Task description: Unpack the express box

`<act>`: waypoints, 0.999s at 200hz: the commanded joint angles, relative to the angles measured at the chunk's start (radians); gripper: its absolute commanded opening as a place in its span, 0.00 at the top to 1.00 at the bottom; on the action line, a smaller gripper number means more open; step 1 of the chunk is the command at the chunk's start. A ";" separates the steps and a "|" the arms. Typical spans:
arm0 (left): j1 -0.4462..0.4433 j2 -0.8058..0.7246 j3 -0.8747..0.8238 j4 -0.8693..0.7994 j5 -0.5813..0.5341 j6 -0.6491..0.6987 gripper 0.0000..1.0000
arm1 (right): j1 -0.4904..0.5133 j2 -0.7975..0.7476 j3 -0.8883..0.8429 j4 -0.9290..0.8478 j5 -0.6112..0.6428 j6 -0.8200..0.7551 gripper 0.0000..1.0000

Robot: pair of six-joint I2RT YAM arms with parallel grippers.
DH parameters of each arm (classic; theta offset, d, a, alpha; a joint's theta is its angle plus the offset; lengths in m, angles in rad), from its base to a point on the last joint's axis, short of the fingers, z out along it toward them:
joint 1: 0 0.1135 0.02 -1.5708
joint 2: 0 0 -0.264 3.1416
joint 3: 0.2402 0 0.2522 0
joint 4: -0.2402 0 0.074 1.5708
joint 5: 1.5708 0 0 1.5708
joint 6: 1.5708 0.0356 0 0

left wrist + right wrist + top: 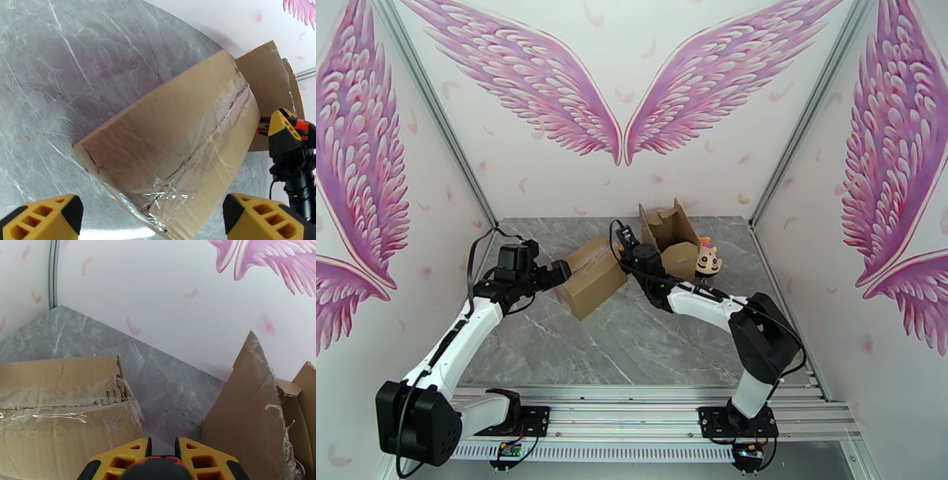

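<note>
The express box [592, 276] is a brown taped carton lying tilted mid-table, with torn-open flaps [669, 227] standing to its right. A small doll [709, 261] sits beside the flaps. My left gripper [562, 271] is at the box's left end. In the left wrist view its open fingers [43, 219] straddle the taped face [170, 158] without touching it. My right gripper [626, 246] is between the box and the flaps. In the right wrist view its fingers [130, 457] stand close together with nothing between them.
The grey marble table [632, 347] is walled in by white panels with pink wings on three sides. The right gripper [288, 134] shows at the right of the left wrist view, beside a flap [268, 79]. Bare tabletop lies in front of the box.
</note>
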 commanded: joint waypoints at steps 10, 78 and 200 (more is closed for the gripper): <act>0.020 0.069 0.036 -0.027 0.065 0.049 0.01 | -0.016 -0.004 -0.035 0.169 -0.183 -0.069 0.98; 0.061 0.097 0.091 -0.095 0.061 0.136 0.01 | -0.055 -0.080 -0.215 0.350 -0.754 0.084 0.99; 0.111 0.054 0.056 -0.093 0.097 0.113 0.01 | -0.085 -0.009 0.005 -0.005 -0.082 -0.032 0.97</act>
